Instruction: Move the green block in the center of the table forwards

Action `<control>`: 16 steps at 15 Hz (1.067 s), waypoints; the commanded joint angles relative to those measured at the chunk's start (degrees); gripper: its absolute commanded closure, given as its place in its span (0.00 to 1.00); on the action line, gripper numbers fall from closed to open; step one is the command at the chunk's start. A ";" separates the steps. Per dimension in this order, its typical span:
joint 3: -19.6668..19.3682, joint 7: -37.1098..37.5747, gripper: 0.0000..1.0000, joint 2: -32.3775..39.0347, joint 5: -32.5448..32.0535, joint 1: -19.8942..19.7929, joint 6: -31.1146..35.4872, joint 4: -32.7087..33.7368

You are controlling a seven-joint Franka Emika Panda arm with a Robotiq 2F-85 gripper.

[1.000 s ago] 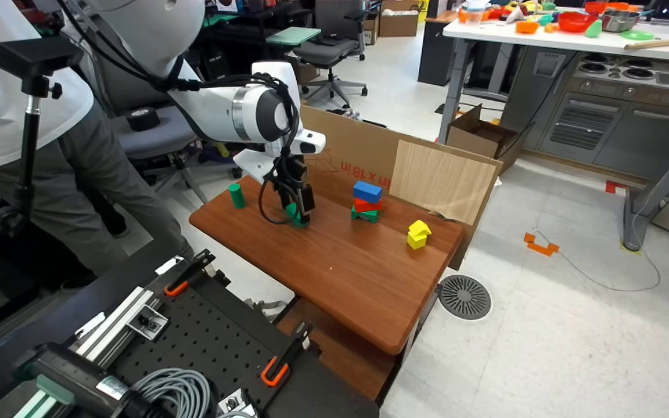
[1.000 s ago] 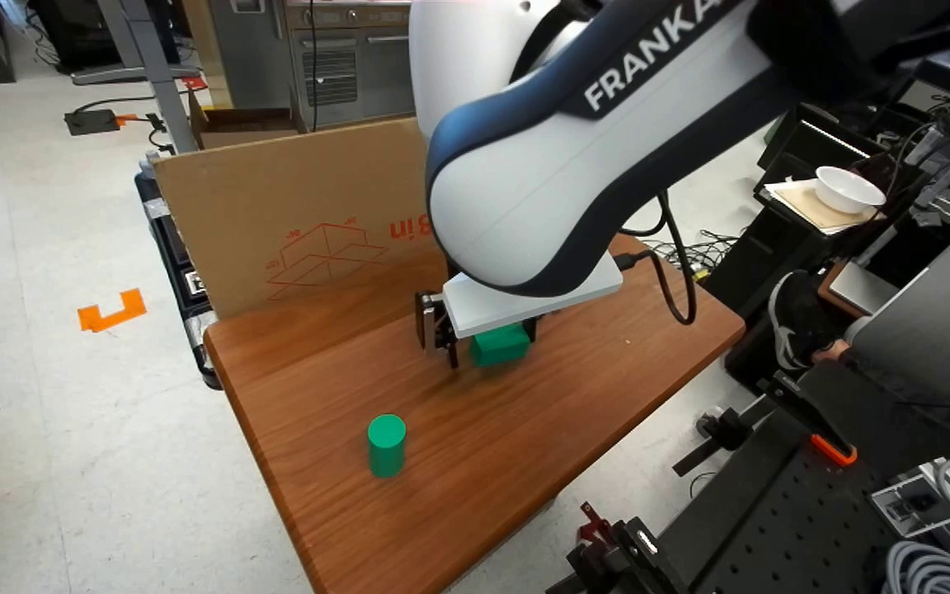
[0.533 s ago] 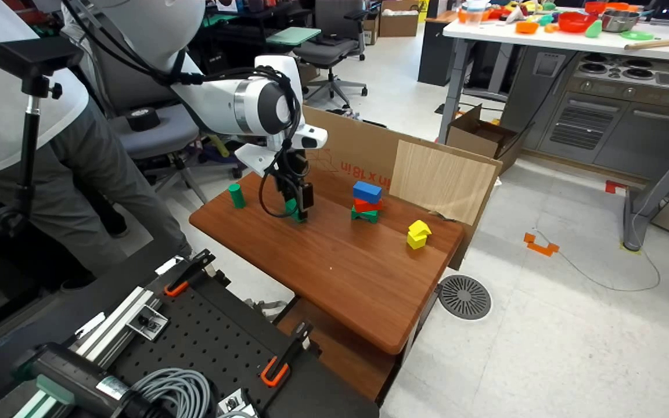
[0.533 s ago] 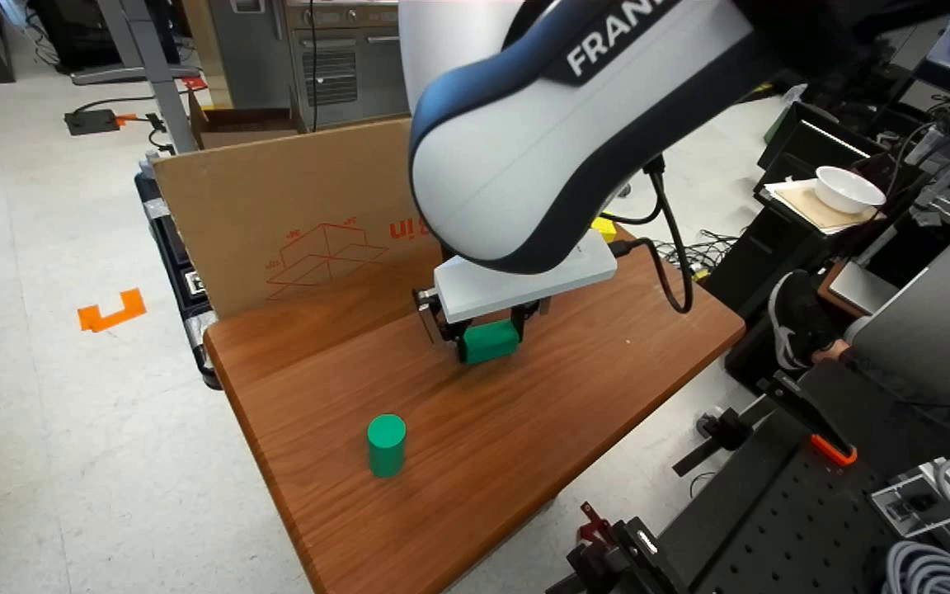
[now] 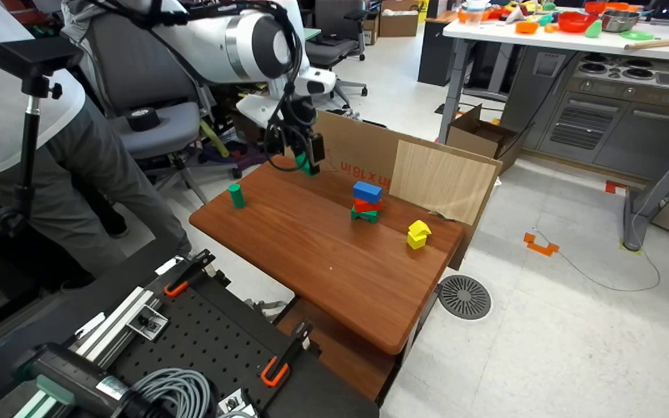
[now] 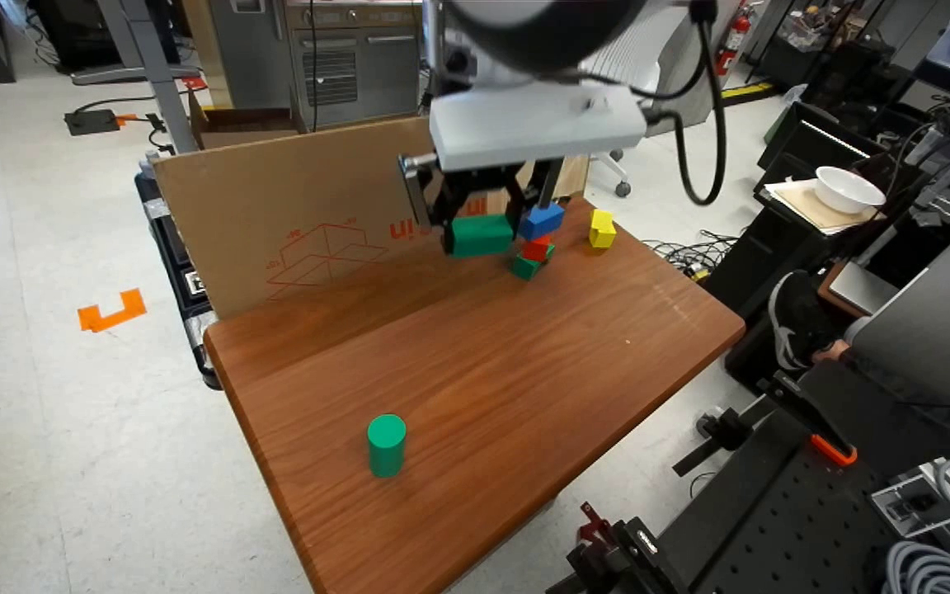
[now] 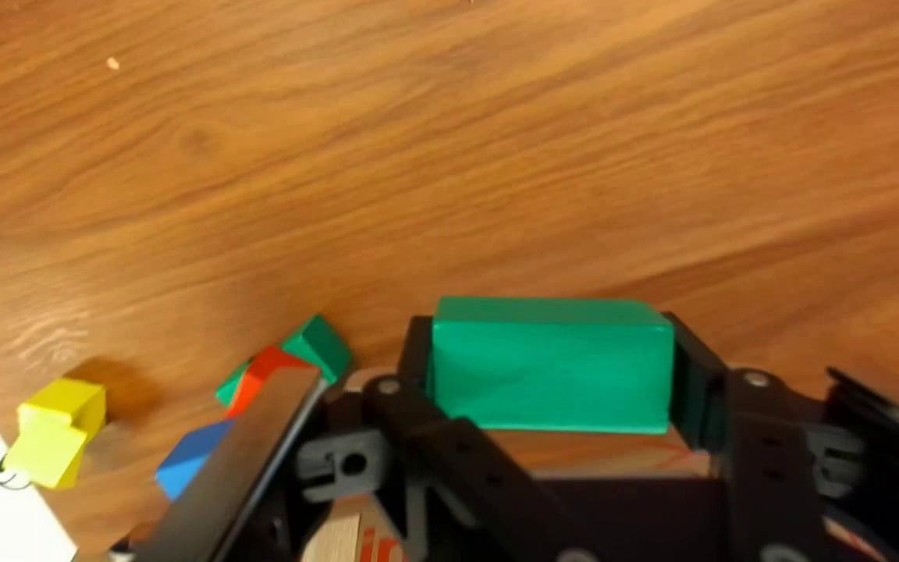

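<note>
The green block [image 7: 551, 375] fills the space between the two black fingers of my gripper [image 7: 552, 361], which press on its two ends. In both exterior views the block [image 6: 482, 235] hangs in the air above the brown wooden table [image 6: 458, 388], toward the cardboard side. In an exterior view, cables and the black fingers partly cover the block [image 5: 304, 165]. Its long side runs level between the fingertips.
A green cylinder [image 6: 387, 450] stands upright on the table. A stack with a blue block [image 5: 367, 191], a red one and green pieces stands near two yellow blocks [image 5: 417, 235]. A cardboard sheet [image 6: 302, 214] rises along one table edge.
The fingers have come together on the green block. Gripper and block have risen off the table and moved toward the cardboard. The cylinder, stack and yellow blocks stand where they were.
</note>
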 commanded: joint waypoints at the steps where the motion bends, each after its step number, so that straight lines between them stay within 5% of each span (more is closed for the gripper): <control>1: -1.07 -1.74 0.57 -8.30 0.87 -0.26 -4.65 -2.01; 16: -5.48 14.40 0.57 -9.41 -2.47 -1.94 -12.52 -1.83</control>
